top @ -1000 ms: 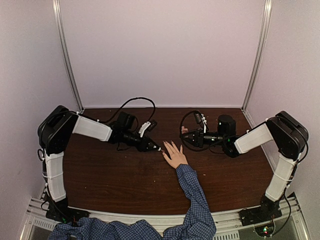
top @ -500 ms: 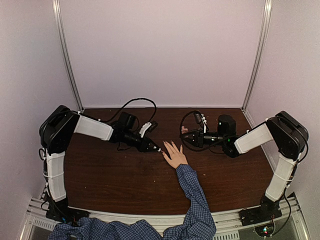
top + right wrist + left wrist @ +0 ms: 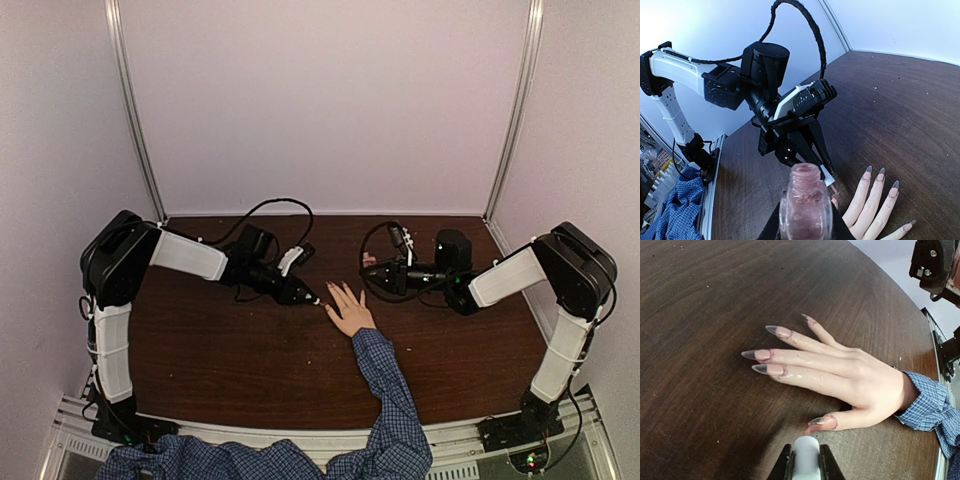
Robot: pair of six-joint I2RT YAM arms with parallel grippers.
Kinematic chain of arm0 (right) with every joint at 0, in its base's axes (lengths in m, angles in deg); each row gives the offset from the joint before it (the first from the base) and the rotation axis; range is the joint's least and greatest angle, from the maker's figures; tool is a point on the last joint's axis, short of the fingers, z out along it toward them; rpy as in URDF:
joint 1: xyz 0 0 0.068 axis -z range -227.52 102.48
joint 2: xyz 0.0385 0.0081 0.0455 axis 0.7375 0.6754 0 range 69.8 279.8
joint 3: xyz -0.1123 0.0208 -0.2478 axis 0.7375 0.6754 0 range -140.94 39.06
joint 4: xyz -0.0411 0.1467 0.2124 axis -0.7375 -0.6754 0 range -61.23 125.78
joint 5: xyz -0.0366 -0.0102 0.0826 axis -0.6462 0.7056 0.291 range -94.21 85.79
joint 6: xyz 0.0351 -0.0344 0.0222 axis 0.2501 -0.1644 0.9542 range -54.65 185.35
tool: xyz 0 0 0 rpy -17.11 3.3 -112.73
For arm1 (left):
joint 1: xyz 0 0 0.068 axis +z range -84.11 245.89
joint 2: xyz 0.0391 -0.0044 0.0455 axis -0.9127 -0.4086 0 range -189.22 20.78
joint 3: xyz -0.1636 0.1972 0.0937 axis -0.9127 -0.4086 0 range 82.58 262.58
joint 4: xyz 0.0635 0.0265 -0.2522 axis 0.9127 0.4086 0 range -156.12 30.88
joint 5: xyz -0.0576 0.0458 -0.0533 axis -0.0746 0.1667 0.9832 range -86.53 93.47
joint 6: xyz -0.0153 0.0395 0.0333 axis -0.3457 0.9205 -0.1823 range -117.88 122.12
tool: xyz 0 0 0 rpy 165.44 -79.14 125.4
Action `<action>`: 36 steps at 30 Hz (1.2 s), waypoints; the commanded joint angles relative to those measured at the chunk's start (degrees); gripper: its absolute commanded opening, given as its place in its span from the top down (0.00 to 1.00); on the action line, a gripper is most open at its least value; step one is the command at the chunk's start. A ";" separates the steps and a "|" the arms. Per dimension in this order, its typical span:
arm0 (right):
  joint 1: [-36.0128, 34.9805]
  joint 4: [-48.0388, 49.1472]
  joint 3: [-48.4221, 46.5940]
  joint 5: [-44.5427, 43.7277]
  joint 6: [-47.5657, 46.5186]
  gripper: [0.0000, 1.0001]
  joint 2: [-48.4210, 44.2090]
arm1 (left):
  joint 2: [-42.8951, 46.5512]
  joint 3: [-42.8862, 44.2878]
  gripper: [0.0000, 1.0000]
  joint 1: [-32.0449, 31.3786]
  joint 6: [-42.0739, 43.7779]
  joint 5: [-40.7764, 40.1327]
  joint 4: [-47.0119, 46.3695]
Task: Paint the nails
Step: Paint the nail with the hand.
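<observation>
Our left tool (image 3: pixel 309 295) is clamped on the white cap (image 3: pixel 806 450). The thumb nail (image 3: pixel 821 422) lies just ahead of it, a little to the right, and is the closest of the nails (image 3: pixel 762 354). The hand (image 3: pixel 860 385) rests flat on the desk (image 3: pixel 700 300), with its fingers running leftward across our approach. Our right tool (image 3: pixel 378 274), clamped on the open bottle (image 3: pixel 805 205), stands farther off.
</observation>
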 commanded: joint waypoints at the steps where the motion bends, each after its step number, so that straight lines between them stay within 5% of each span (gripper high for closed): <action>1: 0.35 2.21 -0.81 0.55 -0.05 1.00 0.30 | -0.60 1.26 1.00 -0.13 0.96 -1.18 -0.53; 20: 0.35 2.14 -0.90 0.59 0.03 1.00 0.30 | 6.43 -10.53 1.00 1.54 -2.90 1.56 -18.65; 36: 0.41 2.15 -0.90 0.59 0.00 1.00 0.38 | 3.75 -6.28 1.00 0.25 -0.55 4.35 -12.78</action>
